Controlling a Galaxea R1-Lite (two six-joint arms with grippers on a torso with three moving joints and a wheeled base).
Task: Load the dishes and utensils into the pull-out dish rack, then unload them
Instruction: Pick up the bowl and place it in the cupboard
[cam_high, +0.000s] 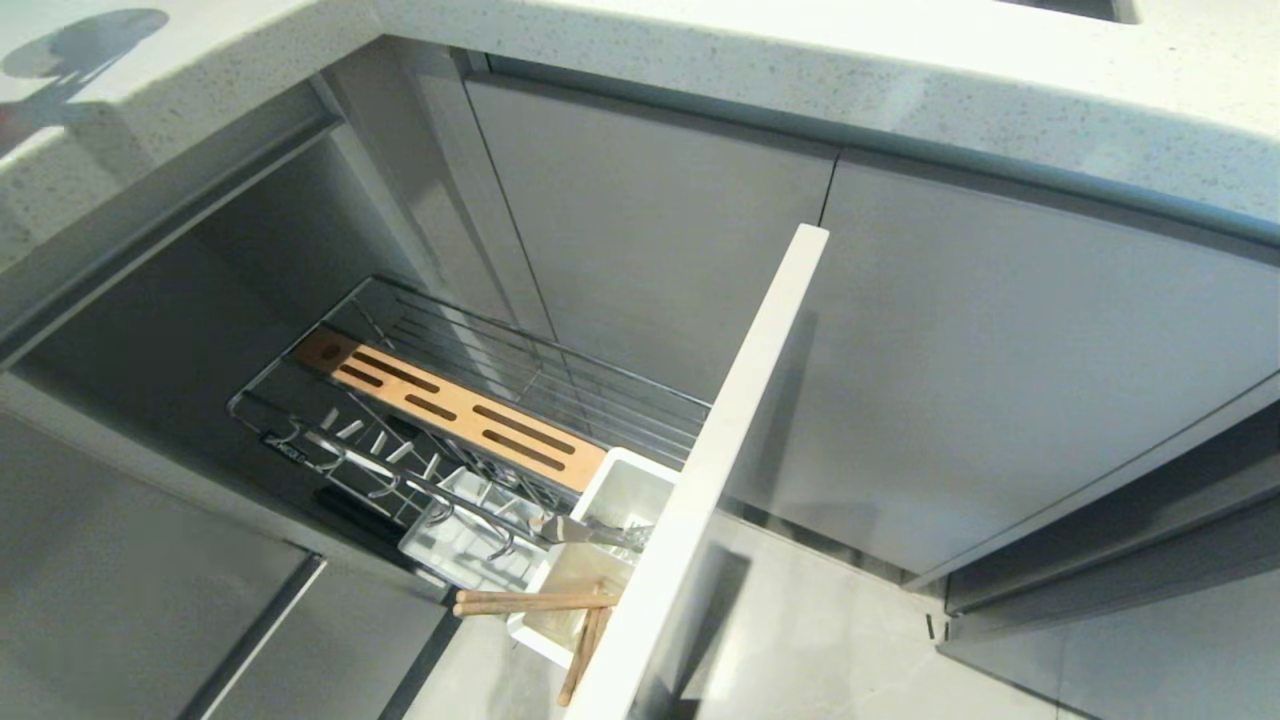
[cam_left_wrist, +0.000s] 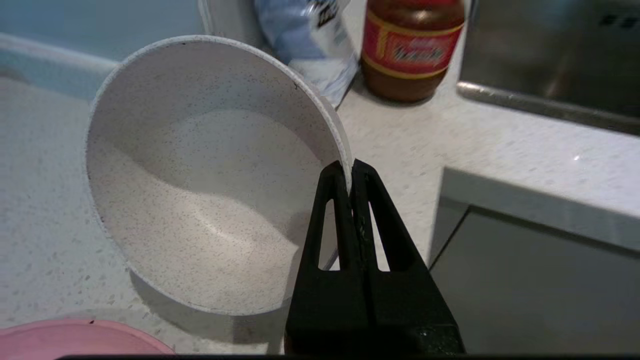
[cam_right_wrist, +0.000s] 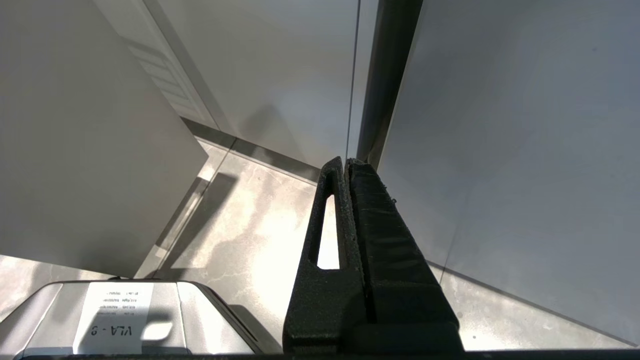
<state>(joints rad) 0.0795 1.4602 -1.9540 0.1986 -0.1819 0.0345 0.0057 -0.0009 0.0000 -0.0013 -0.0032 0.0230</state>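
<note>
Bowl: the white speckled bowl (cam_left_wrist: 210, 175) is tilted up on its edge over the pale speckled countertop (cam_left_wrist: 450, 145), its inside facing the left wrist camera; its lower side looks to be at or just above the counter, and contact cannot be judged.
Left gripper: the left gripper (cam_left_wrist: 349, 172) is clamped on the bowl's rim, one black finger inside the wall and one outside, with the rim pinched thin between them.
Plate: an edge of the salmon-pink plate (cam_left_wrist: 65, 340) lies flat on the countertop just beside the bowl's lower side.
Dish rack: the pull-out dish rack (cam_high: 480, 400) stands drawn out of the cabinet, its chrome wire basket carrying the slotted wooden strip (cam_high: 450, 408), with the tall pale front panel (cam_high: 720, 470) at its outer end.
Cutlery caddy: the white caddy (cam_high: 610, 540) sits against the front panel, beside a white tray (cam_high: 465, 535) with dividers.
Chopsticks: the light-wood chopsticks (cam_high: 535, 601) rest in the caddy, ends poking out over its edge.
Spoon: the grey metal spoon (cam_high: 585, 532) lies across the caddy's top.
Right gripper: the right gripper (cam_right_wrist: 346, 161) hangs low near the floor by the grey cabinet doors (cam_right_wrist: 500, 150), fingers pressed together on nothing.
Counter clutter: a brown jar with a red label (cam_left_wrist: 412, 47) and a blue-and-white bag (cam_left_wrist: 310, 45) stand behind the bowl, next to a steel sink (cam_left_wrist: 550, 60).
</note>
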